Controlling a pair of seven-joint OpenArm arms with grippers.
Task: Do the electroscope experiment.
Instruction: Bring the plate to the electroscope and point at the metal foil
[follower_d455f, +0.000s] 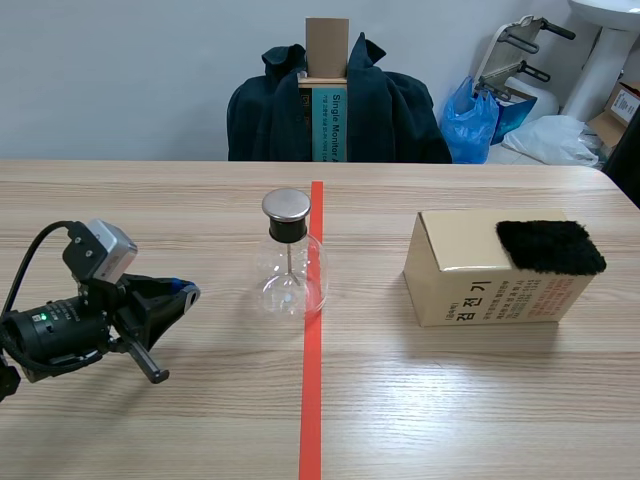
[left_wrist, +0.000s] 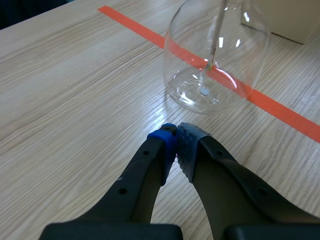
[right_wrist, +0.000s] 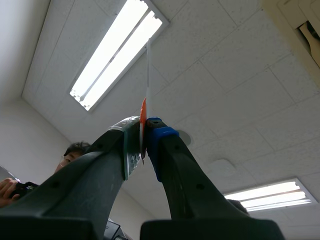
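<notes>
Left pincer (left_wrist: 176, 131) was pressed together on nothing, low beside the electroscope (follower_d455f: 290, 270) standing on the tape line; right pincer (right_wrist: 144, 122) pinched a thin strip (right_wrist: 148, 75), aimed at the ceiling. I judged the experiment barely begun (fur pad (follower_d455f: 550, 247) atop its box (follower_d455f: 480, 290), strip not yet brought to the cap), on a wooden table (follower_d455f: 450, 400) in an office room.

We see the electroscope (follower_d455f: 291, 262), a clear round flask with a metal cap and a thin inner rod, upright on the red tape line (follower_d455f: 313, 400). The black fur patch (follower_d455f: 550, 247) lies atop the cardboard box (follower_d455f: 470, 280), well apart. A thin pale strip (right_wrist: 148, 70) stands pinched in the right gripper (right_wrist: 143, 137).
</notes>
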